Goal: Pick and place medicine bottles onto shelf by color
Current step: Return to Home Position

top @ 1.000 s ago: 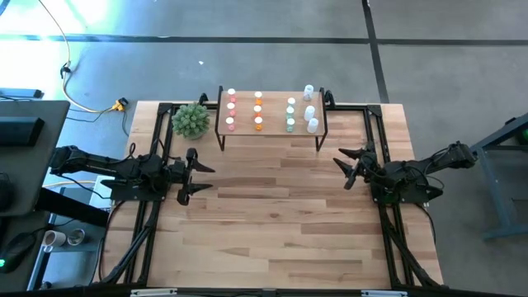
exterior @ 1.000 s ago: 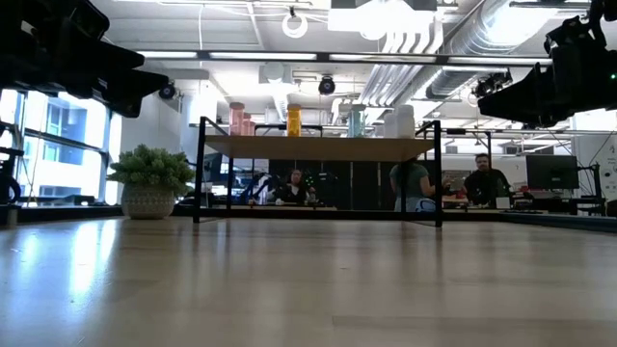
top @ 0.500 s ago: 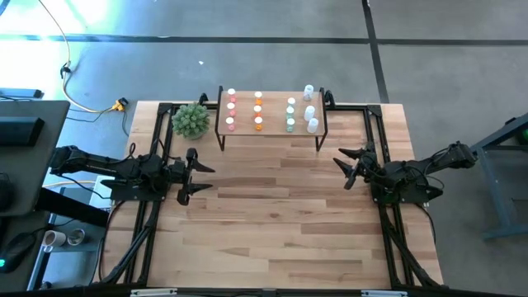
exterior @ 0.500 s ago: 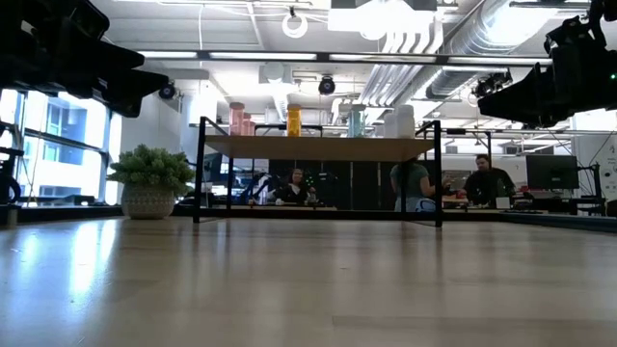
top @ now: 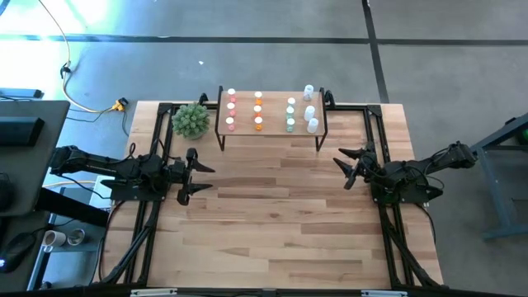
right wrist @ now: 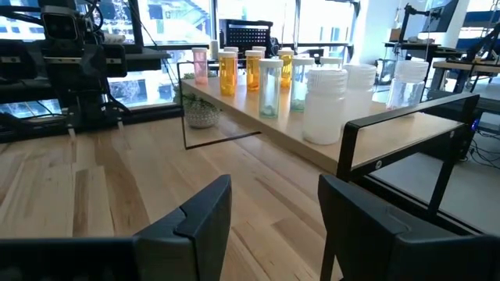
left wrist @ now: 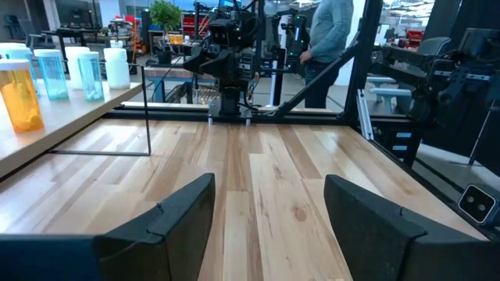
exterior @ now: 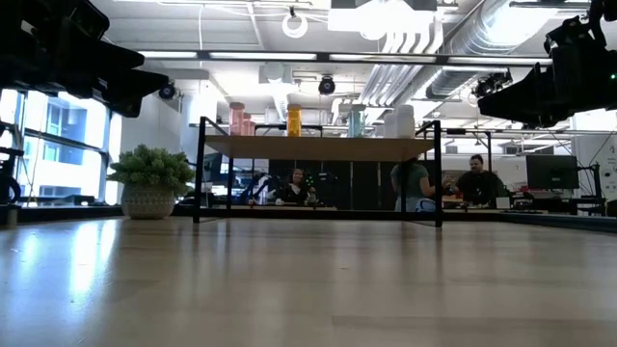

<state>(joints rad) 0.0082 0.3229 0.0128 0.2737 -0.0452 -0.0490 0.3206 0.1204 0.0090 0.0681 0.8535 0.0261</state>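
Observation:
The shelf (top: 271,132) stands at the table's far side on thin black legs. The medicine bottles stand on it in rows by colour: pink (top: 231,109), orange (top: 258,110), green (top: 290,114) and white (top: 310,113). They also show in the right wrist view (right wrist: 324,105) and the left wrist view (left wrist: 19,95). My left gripper (top: 198,176) is open and empty above the table's left side. My right gripper (top: 345,167) is open and empty above the right side. Both stand well short of the shelf.
A green spiky plant in a pot (top: 190,120) stands left of the shelf. Black frame rails (top: 148,214) run along the table's left and right sides. People sit beyond the table in the low view (exterior: 479,180). Bare wood lies between the grippers (top: 272,198).

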